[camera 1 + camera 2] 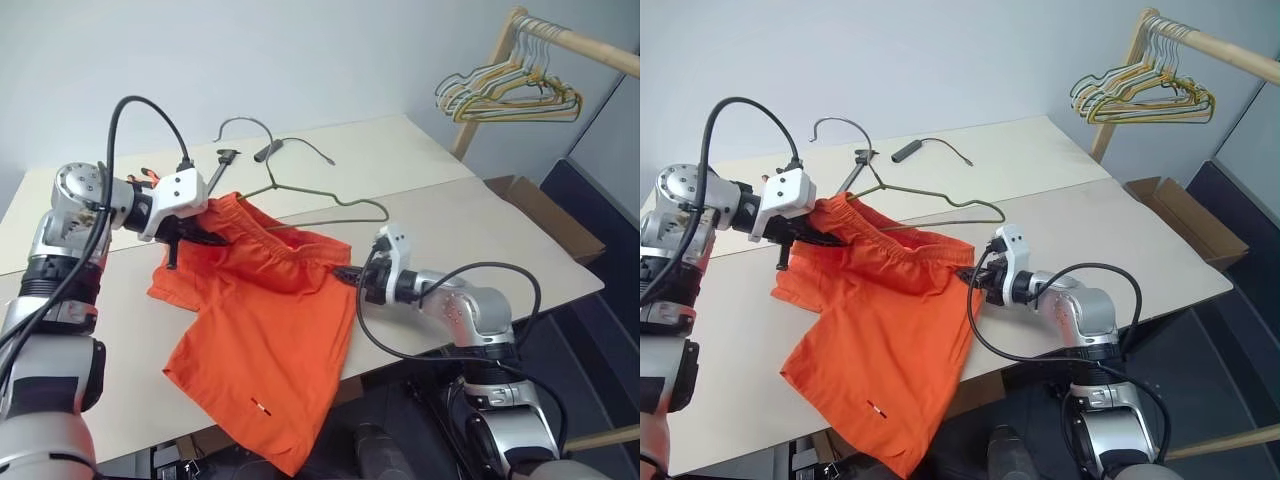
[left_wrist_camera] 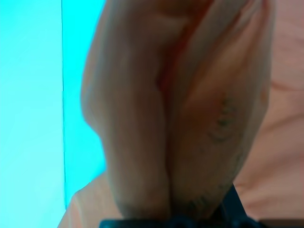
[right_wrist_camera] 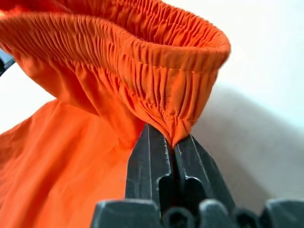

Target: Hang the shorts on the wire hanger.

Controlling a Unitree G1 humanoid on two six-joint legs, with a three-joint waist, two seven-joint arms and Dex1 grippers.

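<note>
While we look from the head: one shorts [image 1: 265, 330], one wire hanger [image 1: 330, 200], two grippers on one table [image 1: 450, 215].
Left gripper [image 1: 205, 235]: we see it raised, pinching the waistband's left end; hanger just beyond it.
Right gripper [image 1: 345, 272]: low, pointing left, clamped on the waistband's right end.
Around: bunch of coloured hangers [image 1: 510, 95] on a wooden rail, well apart; cardboard box [image 1: 545, 215] beside the table.
Left wrist view: folded fabric against its fingers.
Right wrist view: we see fingers [image 3: 152, 166] pressed on gathered elastic.

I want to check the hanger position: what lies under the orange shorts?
Under the orange shorts the beige table shows, and the dark floor past its front edge. The wire hanger emerges behind the waistband; any part beneath is covered.
</note>
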